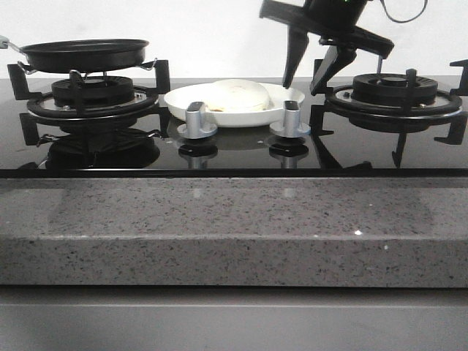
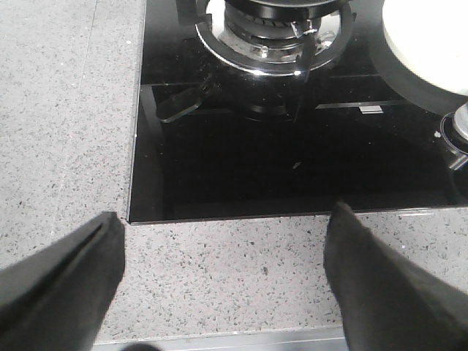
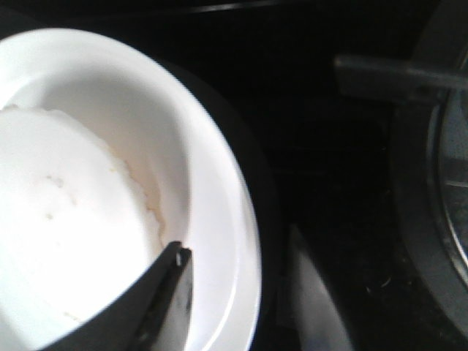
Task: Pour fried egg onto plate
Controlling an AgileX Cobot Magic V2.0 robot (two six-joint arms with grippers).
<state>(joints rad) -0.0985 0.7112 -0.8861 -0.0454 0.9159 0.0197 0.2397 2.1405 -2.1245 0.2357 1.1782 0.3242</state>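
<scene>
Already fried egg pale-side up on plate, yolk unseen; right tool spread above rim; left tool spread, empty.

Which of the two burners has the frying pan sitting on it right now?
The left burner: the black frying pan rests on its grate. The right burner is bare, with the right gripper open beside it over the plate.
</scene>
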